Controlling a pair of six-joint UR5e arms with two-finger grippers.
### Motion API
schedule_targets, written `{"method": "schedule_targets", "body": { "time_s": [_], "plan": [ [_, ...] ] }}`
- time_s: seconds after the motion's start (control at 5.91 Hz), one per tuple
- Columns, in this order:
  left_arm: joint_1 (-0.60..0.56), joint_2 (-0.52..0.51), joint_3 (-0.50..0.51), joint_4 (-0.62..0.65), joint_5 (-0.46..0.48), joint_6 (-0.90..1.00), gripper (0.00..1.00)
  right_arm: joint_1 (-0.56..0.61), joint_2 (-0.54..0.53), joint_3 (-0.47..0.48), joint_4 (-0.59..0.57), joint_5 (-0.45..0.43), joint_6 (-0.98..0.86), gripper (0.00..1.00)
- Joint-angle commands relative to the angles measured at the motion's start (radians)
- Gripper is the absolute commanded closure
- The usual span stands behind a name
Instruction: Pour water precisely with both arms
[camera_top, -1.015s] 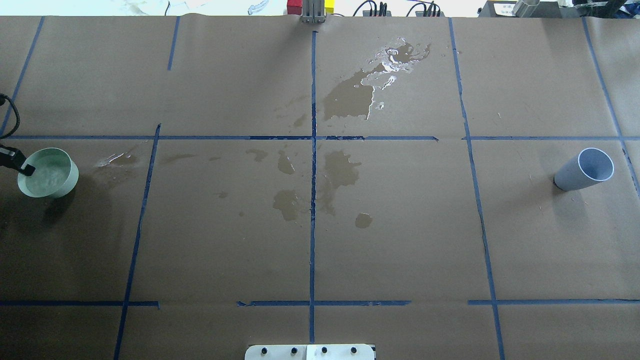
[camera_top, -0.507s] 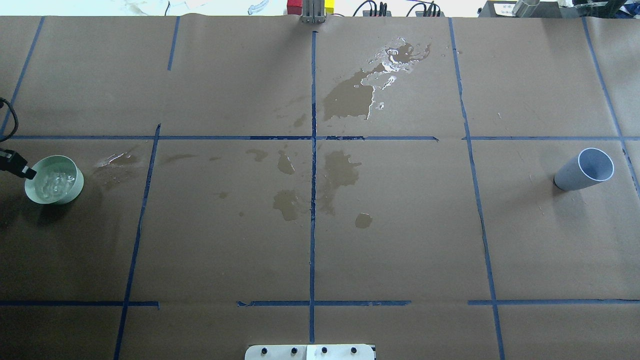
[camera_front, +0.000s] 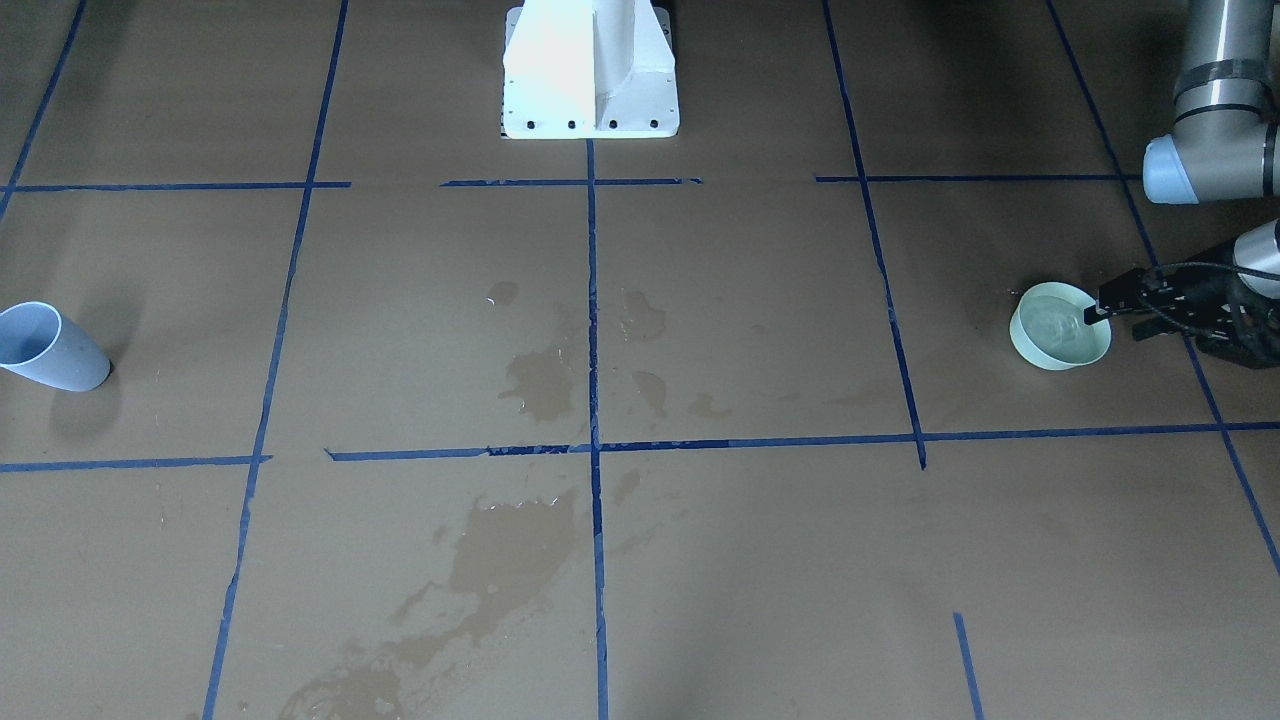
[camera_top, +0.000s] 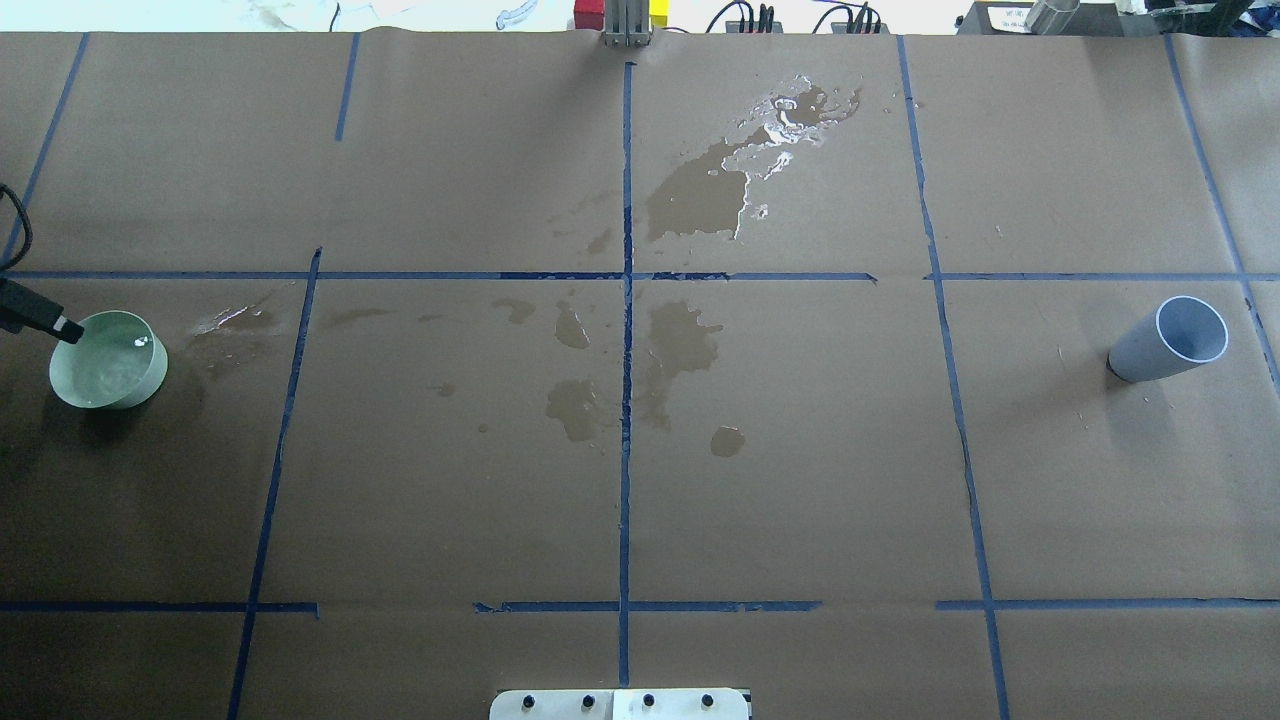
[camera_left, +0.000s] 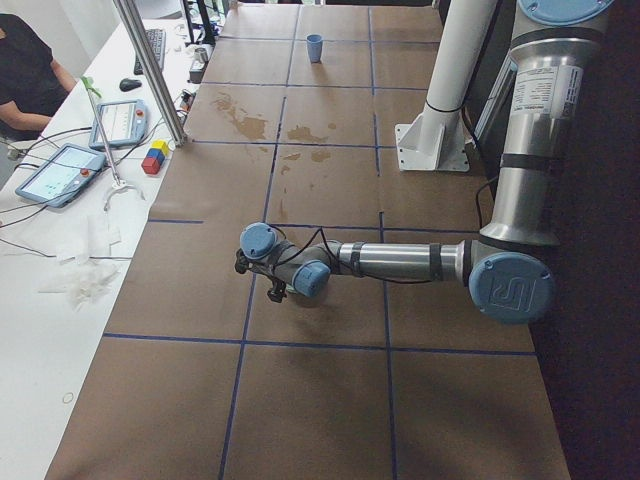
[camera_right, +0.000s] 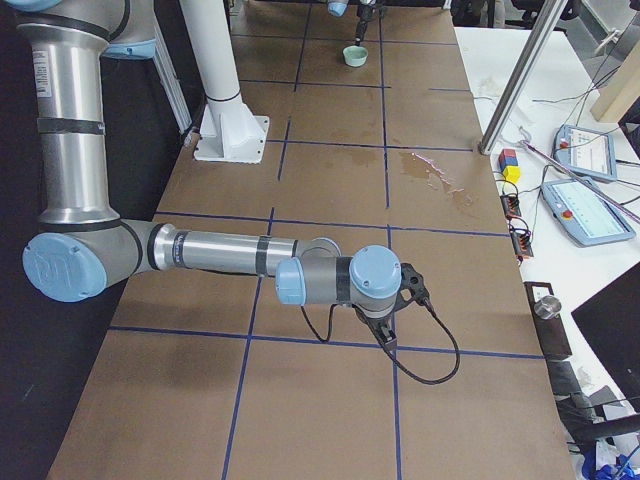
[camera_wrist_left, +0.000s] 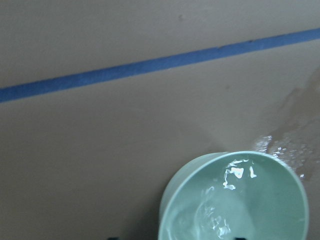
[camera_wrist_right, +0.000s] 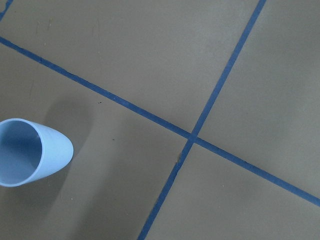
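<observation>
A pale green bowl (camera_top: 108, 359) stands level on the brown paper at the far left and holds clear water (camera_wrist_left: 235, 200) with white highlights. My left gripper (camera_top: 66, 327) is at the bowl's rim on its outer side, also in the front view (camera_front: 1096, 308). In the left wrist view its fingertips stand wide apart at the bottom edge, so it is open. A light blue cup (camera_top: 1170, 340) stands at the far right, empty inside in the right wrist view (camera_wrist_right: 30, 152). My right gripper (camera_right: 385, 335) shows only in the exterior right view, and it is open.
Dark wet stains (camera_top: 690, 200) lie around the table's centre, with a glistening puddle (camera_top: 790, 120) further back. A small wet patch (camera_top: 235, 320) lies beside the bowl. The white pedestal base (camera_front: 590, 70) stands at the robot's side. Blue tape lines (camera_top: 627, 400) grid the paper.
The bowl was tilted in my left gripper, then came down level a little to the right. Its water rippled and then calmed. The left fingertip has moved slightly back along the rim.
</observation>
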Motion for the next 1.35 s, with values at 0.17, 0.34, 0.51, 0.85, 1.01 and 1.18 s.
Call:
{"method": "schedule_targets", "body": {
  "time_s": [0.17, 0.34, 0.51, 0.85, 1.01, 1.18],
  "plan": [
    [-0.195, -0.005, -0.052, 0.02, 0.181, 0.002, 0.0, -0.01, 0.006, 0.001, 0.0, -0.059, 0.0, 0.0],
    [-0.232, -0.007, -0.064, 0.122, 0.188, 0.042, 0.0, -0.01, 0.003, 0.001, 0.0, -0.058, 0.0, 0.0],
    [-0.319, -0.011, -0.099, 0.337, 0.097, 0.236, 0.0, -0.032, 0.011, 0.0, -0.002, -0.059, 0.002, 0.0],
    [-0.362, -0.016, -0.131, 0.594, 0.11, 0.516, 0.0, -0.043, -0.009, -0.002, -0.006, -0.055, 0.021, 0.0],
    [-0.413, -0.005, -0.136, 0.613, 0.103, 0.584, 0.0, -0.042, -0.014, -0.004, -0.009, -0.047, 0.023, 0.0],
    [-0.421, 0.017, -0.195, 0.679, 0.1, 0.588, 0.0, -0.042, -0.012, -0.005, -0.027, -0.047, 0.025, 0.0]
  ]
}}
